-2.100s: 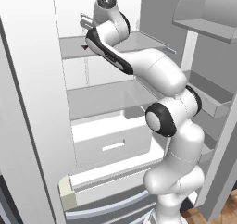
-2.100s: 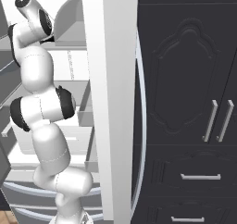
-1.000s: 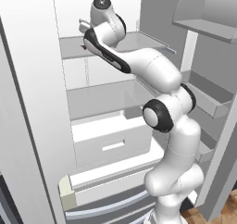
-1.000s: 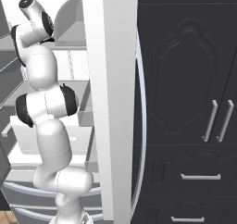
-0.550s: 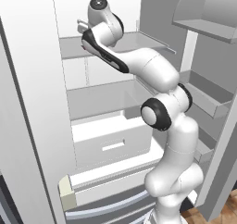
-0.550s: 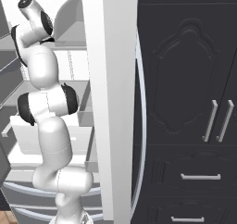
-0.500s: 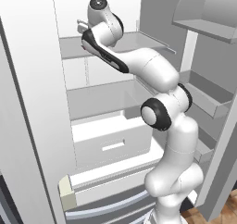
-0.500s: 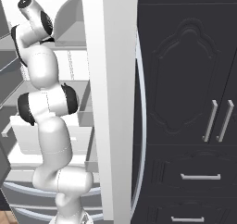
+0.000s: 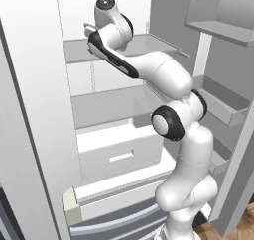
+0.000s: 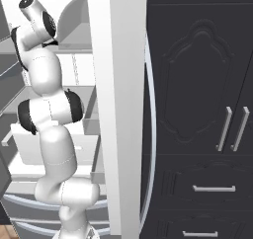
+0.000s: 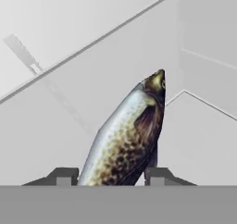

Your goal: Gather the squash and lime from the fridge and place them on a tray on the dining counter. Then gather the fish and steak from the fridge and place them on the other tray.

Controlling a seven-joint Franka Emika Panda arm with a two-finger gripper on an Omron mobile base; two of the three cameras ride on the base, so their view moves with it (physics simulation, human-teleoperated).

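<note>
Pincer (image 11: 109, 177) clamped around fish (image 11: 125, 140) — bare white fridge (image 9: 30, 135) walls close behind

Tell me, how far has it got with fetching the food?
The fridge stands open, and the arm reaches to its upper shelf. In the hand view the fish sits between the jaws of the gripper, apparently gripped. It has yet to be carried to a tray. The trays, squash, lime and steak are out of sight, so I can't judge those steps.
</note>
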